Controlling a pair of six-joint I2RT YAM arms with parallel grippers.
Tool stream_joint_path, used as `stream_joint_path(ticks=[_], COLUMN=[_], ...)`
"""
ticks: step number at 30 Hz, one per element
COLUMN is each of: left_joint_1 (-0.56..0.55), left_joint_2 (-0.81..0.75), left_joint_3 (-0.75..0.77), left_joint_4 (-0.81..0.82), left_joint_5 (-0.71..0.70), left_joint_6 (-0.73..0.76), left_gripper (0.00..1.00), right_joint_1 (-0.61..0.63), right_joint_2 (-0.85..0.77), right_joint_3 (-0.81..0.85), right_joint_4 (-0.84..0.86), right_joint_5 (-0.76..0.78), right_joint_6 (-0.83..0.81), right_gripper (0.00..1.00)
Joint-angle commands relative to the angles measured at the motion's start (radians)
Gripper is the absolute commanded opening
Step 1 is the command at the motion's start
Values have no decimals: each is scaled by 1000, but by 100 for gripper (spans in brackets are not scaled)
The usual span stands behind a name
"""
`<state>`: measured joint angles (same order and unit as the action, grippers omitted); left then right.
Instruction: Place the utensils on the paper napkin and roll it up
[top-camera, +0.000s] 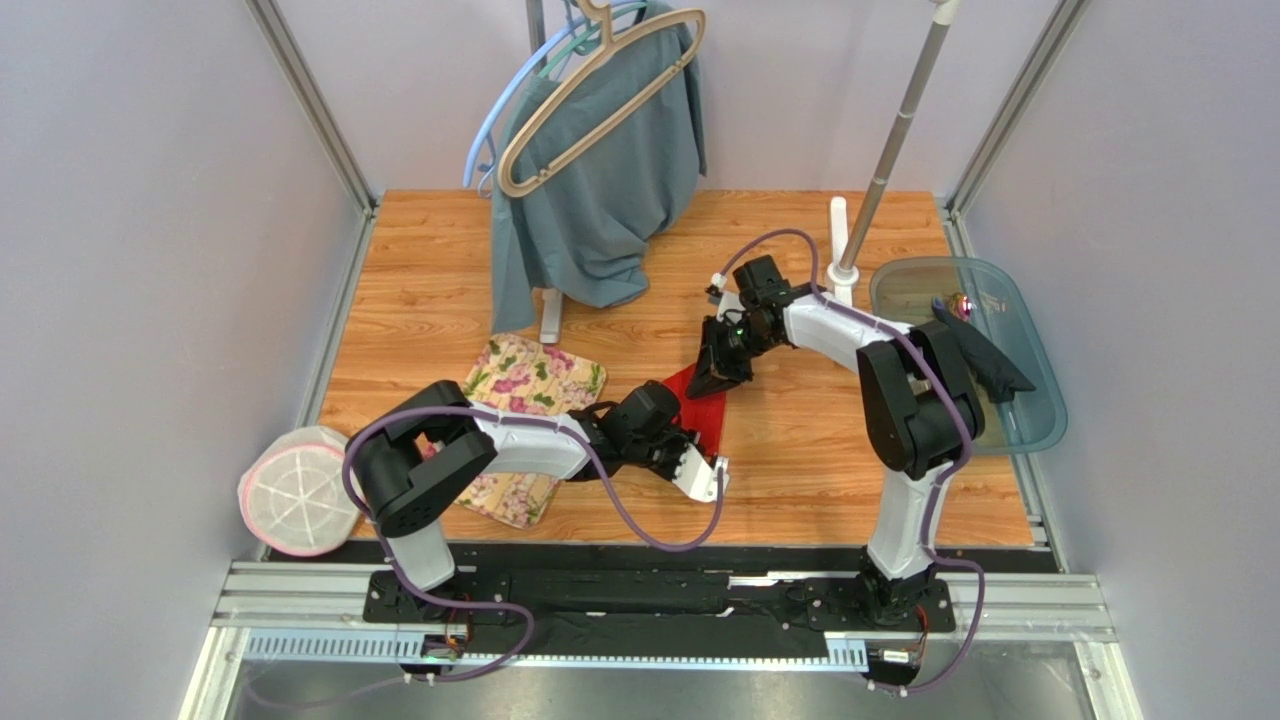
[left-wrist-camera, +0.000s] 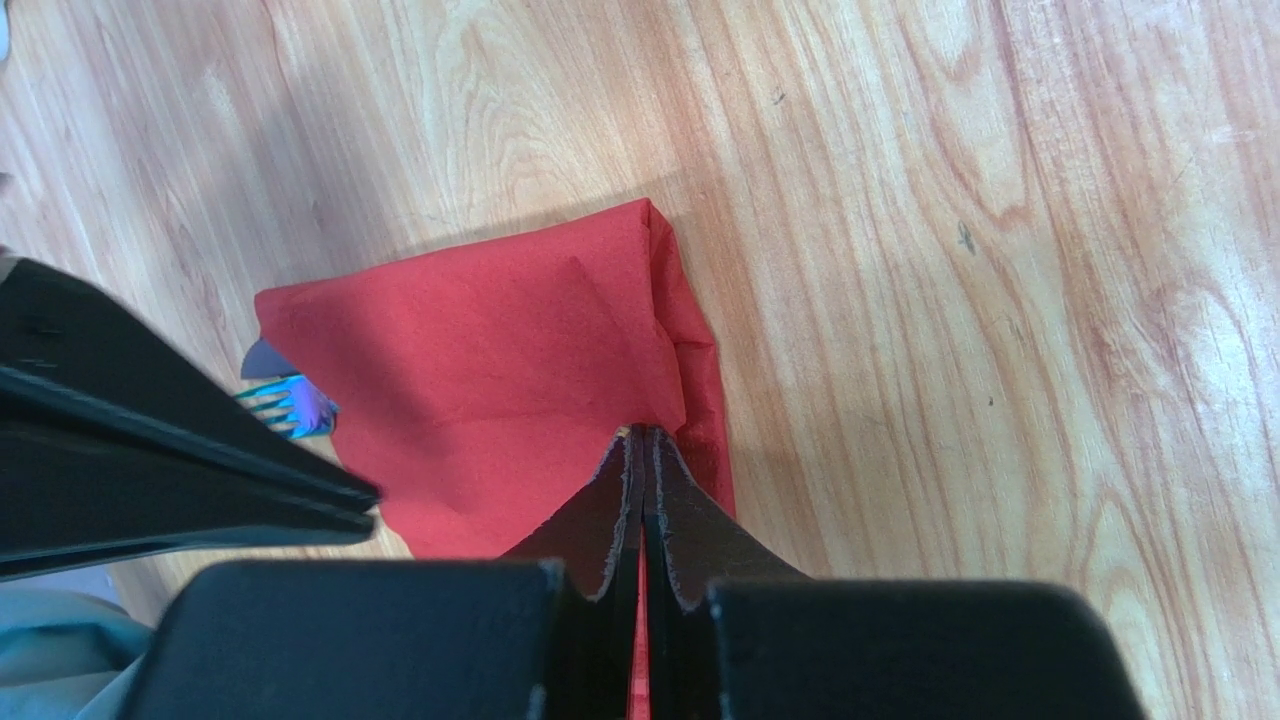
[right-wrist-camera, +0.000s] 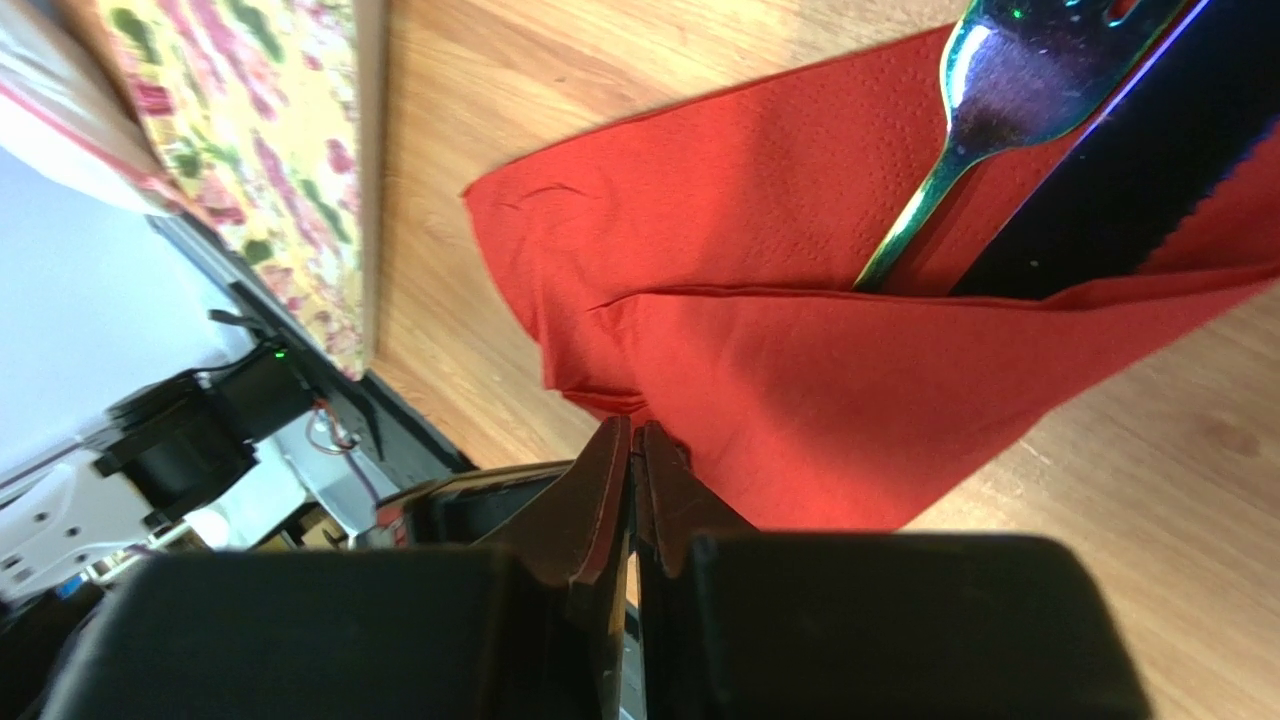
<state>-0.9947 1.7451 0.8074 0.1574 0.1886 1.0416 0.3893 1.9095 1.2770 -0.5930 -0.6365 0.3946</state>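
Observation:
The red paper napkin (top-camera: 709, 413) lies on the wooden table, folded over itself (left-wrist-camera: 496, 375). My left gripper (left-wrist-camera: 646, 435) is shut on its near edge, with red paper showing between the jaws. My right gripper (right-wrist-camera: 634, 432) is shut at a folded corner of the napkin (right-wrist-camera: 842, 405), holding nothing. Two utensils stick out from under the fold: a shiny iridescent fork (right-wrist-camera: 977, 105) and a dark serrated knife (right-wrist-camera: 1112, 165). Blue fork tines (left-wrist-camera: 293, 402) peek out at the napkin's left edge. In the top view, the left gripper (top-camera: 688, 435) and right gripper (top-camera: 715, 375) meet over the napkin.
A cream floral mat (top-camera: 526, 383) lies left of the napkin. A grey-green garment (top-camera: 601, 195) on a beige hanger (top-camera: 601, 90) hangs at the back. A clear tray (top-camera: 977, 345) sits at the right, a white round object (top-camera: 301, 488) at the left, a pole (top-camera: 894, 135) behind.

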Motion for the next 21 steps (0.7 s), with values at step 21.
stream_joint_path(ticks=[21], left_joint_1=[212], left_joint_2=[-438], left_joint_3=[193], left_joint_4=[-470], left_joint_5=[230], left_joint_6=[-925], left_gripper=[38], right_joint_1=[39], right_joint_2=[146], right_joint_3=[-44], right_joint_4=[-20], right_joint_5=[100], right_joint_6=[-247], right_gripper=[0])
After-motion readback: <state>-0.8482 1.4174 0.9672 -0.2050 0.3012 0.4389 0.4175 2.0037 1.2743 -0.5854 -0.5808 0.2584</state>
